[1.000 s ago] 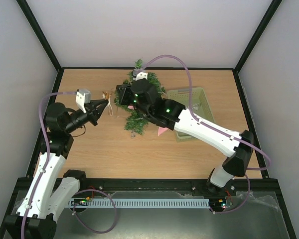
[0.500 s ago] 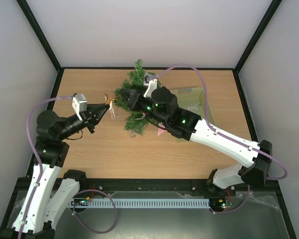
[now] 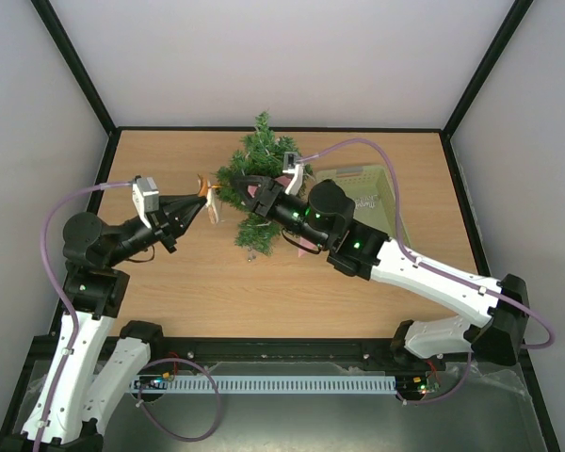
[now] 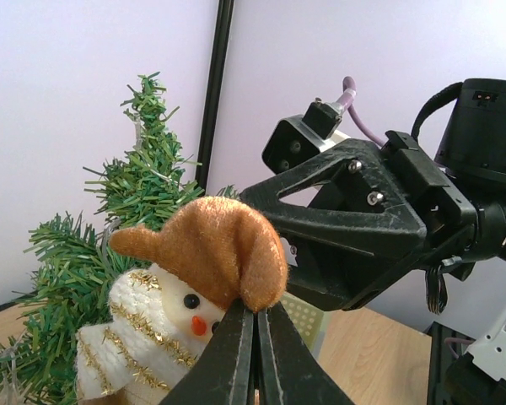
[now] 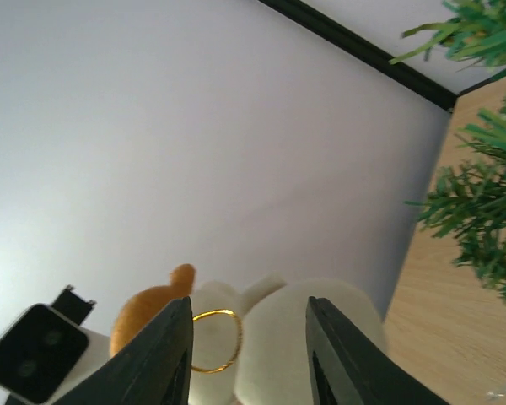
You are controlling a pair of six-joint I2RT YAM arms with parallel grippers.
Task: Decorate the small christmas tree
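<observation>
Broadly, one wooden worktop (image 3: 169,273) with a smooth pale-brown grain is seen, enclosed by plain light walls and a black frame. Two arms in white and black shells are mounted at its near edge, and one purple cable is looped along each.

One small christmas tree (image 3: 259,155) is placed at the far middle of the worktop, just left of the basket; its dark green needles are bristly and wiry, and a rough cone is formed by its branches. One pale green basket (image 3: 372,179) of perforated plastic, rectangular in shape, is partly covered by the right arm.

One snowman ornament (image 4: 169,295) is held in the air just left of the tree. It is made of soft white plush, trimmed with gold tinsel thread, capped with a velvety brown hat, and given two black bead eyes and an orange nose. The left end effector (image 4: 255,316) is clamped on it, its two black fingers pressed together under the hat's edge.

The right end effector (image 5: 249,308) is pointed at the ornament from the tree side, with its two fingers held apart and nothing gripped. One thin gold ring (image 5: 212,340) is seen on the ornament, just beside the left finger in the right wrist view.
</observation>
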